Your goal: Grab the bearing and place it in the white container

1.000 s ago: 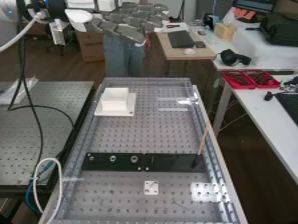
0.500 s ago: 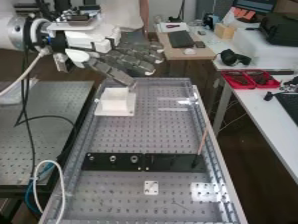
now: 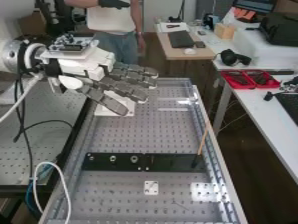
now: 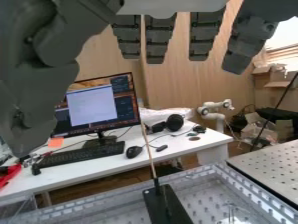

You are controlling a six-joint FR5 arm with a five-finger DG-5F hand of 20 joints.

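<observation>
In the high view the hand hangs over the far left of the perforated bench, its fingers straight and spread, in front of and partly covering the white container. Nothing is held. Small round metal bearings stand in a row on the black plate across the bench, well nearer than the hand. In the wrist view the hand has its fingers extended, with the thumb large beside them; the black plate lies beyond.
A thin wooden stick with a dark tip rises from the plate's right end. A small white square piece lies nearer. Metal rails edge the bench. Cables hang at the left.
The hand has come down from above the bench's far end and shifted slightly left and nearer, now overlapping the white container. Its fingers have stayed straight.
</observation>
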